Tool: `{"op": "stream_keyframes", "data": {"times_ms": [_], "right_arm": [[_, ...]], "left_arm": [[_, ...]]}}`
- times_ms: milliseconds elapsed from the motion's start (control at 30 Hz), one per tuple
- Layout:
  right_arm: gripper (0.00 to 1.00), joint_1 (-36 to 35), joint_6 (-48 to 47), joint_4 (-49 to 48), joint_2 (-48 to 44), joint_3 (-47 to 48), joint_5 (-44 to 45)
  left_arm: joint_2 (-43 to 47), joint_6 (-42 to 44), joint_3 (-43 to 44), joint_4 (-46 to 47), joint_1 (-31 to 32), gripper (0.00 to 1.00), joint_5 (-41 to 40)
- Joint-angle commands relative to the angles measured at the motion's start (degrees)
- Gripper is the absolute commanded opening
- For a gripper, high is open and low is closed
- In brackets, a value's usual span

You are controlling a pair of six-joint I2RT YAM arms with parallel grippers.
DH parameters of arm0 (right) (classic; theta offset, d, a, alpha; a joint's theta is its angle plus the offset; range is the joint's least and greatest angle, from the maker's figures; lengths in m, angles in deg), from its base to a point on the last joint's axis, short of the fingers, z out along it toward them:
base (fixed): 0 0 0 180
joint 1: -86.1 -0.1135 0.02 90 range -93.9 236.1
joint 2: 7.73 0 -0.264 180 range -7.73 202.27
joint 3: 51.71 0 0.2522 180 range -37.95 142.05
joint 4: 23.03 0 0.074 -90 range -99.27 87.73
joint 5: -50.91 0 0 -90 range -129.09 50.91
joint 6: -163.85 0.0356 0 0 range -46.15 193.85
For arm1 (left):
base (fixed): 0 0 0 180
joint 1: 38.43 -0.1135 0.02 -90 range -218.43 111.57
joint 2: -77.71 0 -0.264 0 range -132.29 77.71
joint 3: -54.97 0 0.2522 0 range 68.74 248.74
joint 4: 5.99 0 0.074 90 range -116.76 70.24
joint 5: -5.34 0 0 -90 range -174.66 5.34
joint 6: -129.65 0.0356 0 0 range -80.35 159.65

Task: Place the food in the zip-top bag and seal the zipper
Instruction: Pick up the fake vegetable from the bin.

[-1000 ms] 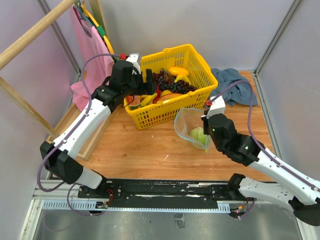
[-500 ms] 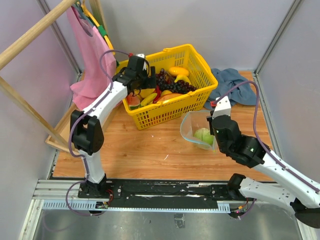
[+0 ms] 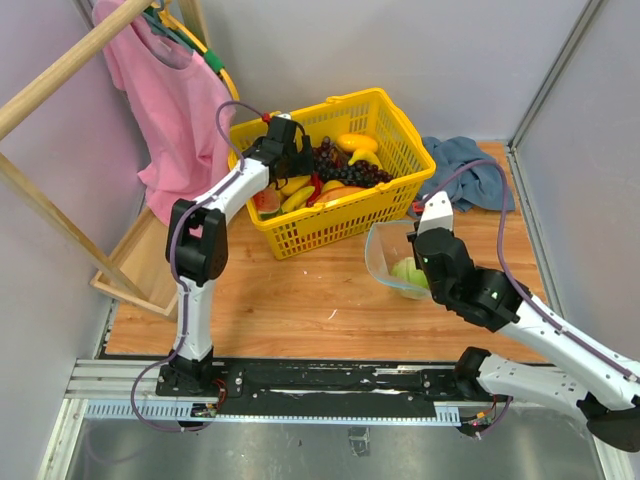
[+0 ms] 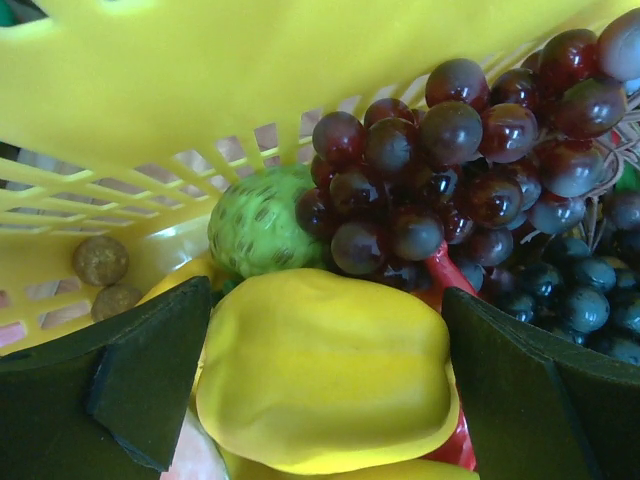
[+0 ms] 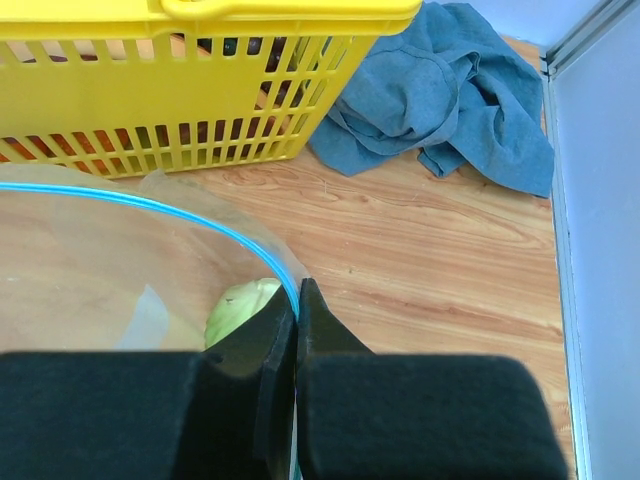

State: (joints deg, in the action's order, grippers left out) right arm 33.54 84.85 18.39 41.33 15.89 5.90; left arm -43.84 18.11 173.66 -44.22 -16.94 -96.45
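My left gripper [image 3: 298,158] is down inside the yellow basket [image 3: 395,115]. In the left wrist view it [image 4: 325,385] is open, with one finger on each side of a smooth yellow fruit [image 4: 325,370]. A bumpy green fruit [image 4: 260,222] and dark grapes [image 4: 450,160] lie just behind. My right gripper [image 3: 420,258] is shut on the rim of the clear zip-top bag [image 3: 385,250] and holds its mouth open. In the right wrist view the gripper [image 5: 297,305] pinches the blue zipper strip [image 5: 150,205]. A pale green cabbage [image 5: 240,310] lies inside the bag [image 5: 100,270].
The basket also holds bananas [image 3: 295,197], an orange fruit [image 3: 345,192] and more yellow fruit [image 3: 357,143]. A blue cloth [image 3: 470,170] lies behind the bag at the right. A pink garment [image 3: 165,110] hangs from a wooden rack [image 3: 60,70] at the left.
My left arm has swung in from the left and its gripper has moved down, deeper into the basket. My right gripper has shifted slightly with the bag, still holding its rim.
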Motion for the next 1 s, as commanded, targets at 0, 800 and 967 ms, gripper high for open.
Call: {"op": "stream_keyframes", "data": {"times_ms": [0,800,967], "right_arm": [[0.01,0.61,-0.26,-1.43,0.44,1.54,-0.09],[0.01,0.61,-0.46,-2.91,0.53,0.85,-1.05],[0.01,0.61,-0.46,-3.01,0.18,0.56,-0.98]], "left_arm": [[-3.02,-1.27,0.41,-1.00,-0.65,0.99,1.65],[13.65,4.72,-12.48,-4.28,1.79,0.85,11.31],[16.62,5.18,-12.21,-4.42,1.73,0.76,8.58]]}}
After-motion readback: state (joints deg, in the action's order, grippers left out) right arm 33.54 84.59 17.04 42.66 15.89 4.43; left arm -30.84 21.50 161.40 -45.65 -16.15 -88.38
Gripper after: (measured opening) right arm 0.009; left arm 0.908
